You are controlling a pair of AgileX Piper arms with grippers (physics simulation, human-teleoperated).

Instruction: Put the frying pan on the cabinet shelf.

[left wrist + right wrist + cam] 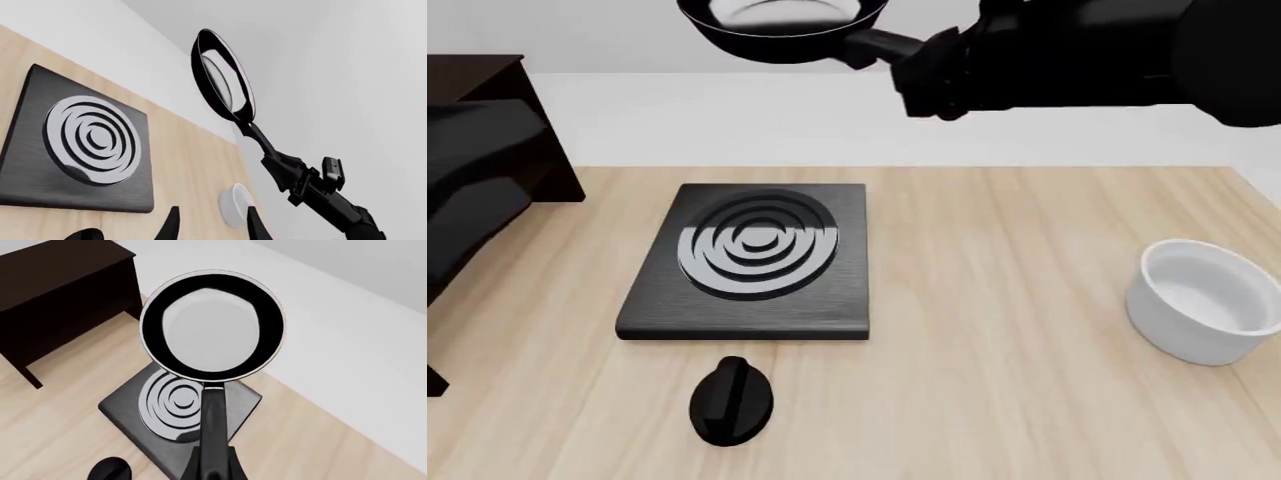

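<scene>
The frying pan [781,22] is held high in the air, level, above the far side of the table. It also shows in the left wrist view [223,75] and the right wrist view [212,325]. My right gripper [932,62] is shut on its long handle [215,425]. The dark brown cabinet [487,85] stands at the far left of the table, left of and below the pan; it also shows in the right wrist view [60,295]. My left gripper [213,231] is open and empty, well above the table, its fingertips [175,226] apart.
A flat black square plate with silver rings [754,260] lies mid-table under the pan. A black knob [731,400] lies in front of it. A white bowl [1208,300] stands at the right. The left arm [467,200] lies dark along the left edge.
</scene>
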